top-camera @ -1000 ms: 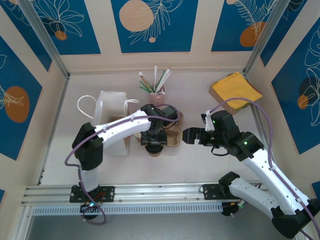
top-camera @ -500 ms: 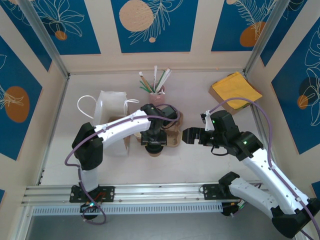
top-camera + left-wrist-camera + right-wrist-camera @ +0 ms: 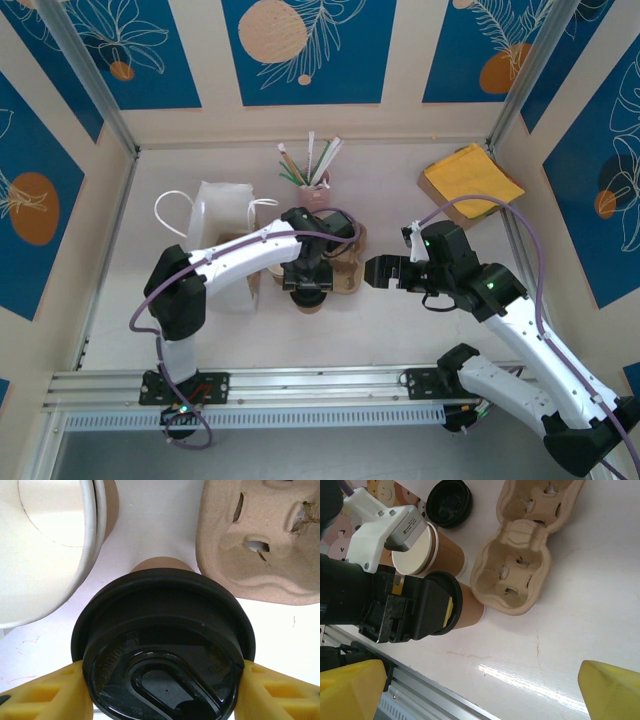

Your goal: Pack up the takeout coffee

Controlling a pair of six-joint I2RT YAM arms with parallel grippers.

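Progress: early, approx at grasp step. Puts takeout coffee [image 3: 165,645] upright on counter [image 3: 580,605], just beside pulp carrier [image 3: 520,555] on one side and open cup w/ pale inside [image 3: 420,550] on other. Shows left hand [image 3: 305,278] closed around black lid at mid-width, yellow fingers [image 3: 40,695] touching rim on both sides. Shows right hand [image 3: 482,690] spread wide, holding nothing, hovering to right of carrier, apart from it.

Looks like nothing packed: carrier wells bare where visible, no cup seated. Leaves lift, carry and seating of coffee, prob into a carrier well or white bag [image 3: 225,235]; can't tell which. Leaves loose black lid [image 3: 449,502] and open cup untouched, maybe a 2nd drink, only a guess.

Hidden / unclear: covers most of coffee w/ left hand in top view. Cuts off cup body under lid in left wrist view, so base on counter judged from right wrist view only. Can't confirm firm squeeze vs light touch. Can't see inside bag. Crops far end of carrier in right wrist view.
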